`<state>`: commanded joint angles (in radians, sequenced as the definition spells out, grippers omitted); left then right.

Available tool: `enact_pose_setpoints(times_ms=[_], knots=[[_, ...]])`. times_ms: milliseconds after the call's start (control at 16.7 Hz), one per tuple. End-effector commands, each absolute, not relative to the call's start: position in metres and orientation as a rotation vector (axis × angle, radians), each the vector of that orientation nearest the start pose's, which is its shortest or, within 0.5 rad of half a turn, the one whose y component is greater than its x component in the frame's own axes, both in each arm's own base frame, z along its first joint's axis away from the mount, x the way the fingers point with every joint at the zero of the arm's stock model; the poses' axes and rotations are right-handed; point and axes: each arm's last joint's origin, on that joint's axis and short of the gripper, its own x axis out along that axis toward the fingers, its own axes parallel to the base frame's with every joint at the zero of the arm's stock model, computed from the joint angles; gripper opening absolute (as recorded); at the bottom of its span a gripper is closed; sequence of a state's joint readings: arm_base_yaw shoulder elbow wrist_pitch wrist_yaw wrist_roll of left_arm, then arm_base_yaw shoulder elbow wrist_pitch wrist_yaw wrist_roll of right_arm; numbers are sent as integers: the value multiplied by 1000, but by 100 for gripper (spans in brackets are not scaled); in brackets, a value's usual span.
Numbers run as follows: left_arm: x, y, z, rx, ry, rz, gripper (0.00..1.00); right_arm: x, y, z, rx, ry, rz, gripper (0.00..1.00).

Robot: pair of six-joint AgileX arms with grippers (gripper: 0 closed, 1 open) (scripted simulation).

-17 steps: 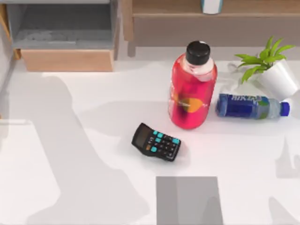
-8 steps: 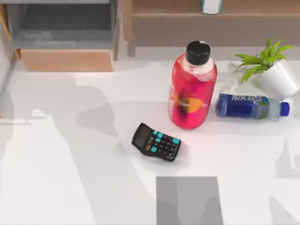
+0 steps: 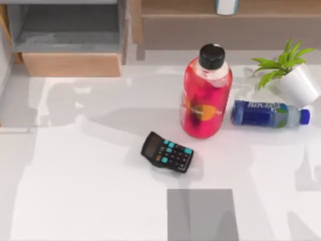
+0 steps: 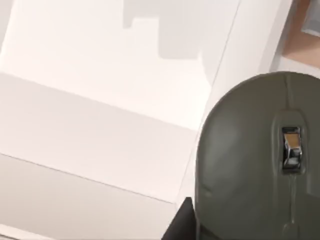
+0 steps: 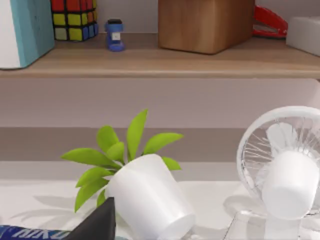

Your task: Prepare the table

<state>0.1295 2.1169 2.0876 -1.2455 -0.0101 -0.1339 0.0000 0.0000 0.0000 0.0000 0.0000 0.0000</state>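
Bench point(image 3: 90, 170) surface spans the whole top view, white, with a calculator point(image 3: 167, 152) at center, a tall red bottle point(image 3: 205, 95) upright beside a blue bottle point(image 3: 268, 114) lying flat, lettering too blurred to read. In the left wrist view a grey mouse point(image 4: 250, 160) sits close; whether either claw is clenched, I cannot tell. A careless sweep might topple the red bottle onto the calculator.

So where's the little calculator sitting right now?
In the top view the calculator lies near the middle of the table, just below-left of the red bottle and above the grey mat.
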Motion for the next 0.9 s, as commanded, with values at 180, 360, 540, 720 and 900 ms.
enact_pose_setpoints(times_ms=[180,360,540,720,900], knots=[[422,-4,275,-223,1319,169,0,106,-1,160,0,0,0,100],[403,-85,251,-216,1405,117,0,106,-1,160,0,0,0,100],[367,-169,220,-164,1494,78,0,106,-1,160,0,0,0,100],[314,-242,194,-86,1536,45,0,106,-1,160,0,0,0,100],[258,-295,173,-10,1534,15,0,106,-1,160,0,0,0,100]])
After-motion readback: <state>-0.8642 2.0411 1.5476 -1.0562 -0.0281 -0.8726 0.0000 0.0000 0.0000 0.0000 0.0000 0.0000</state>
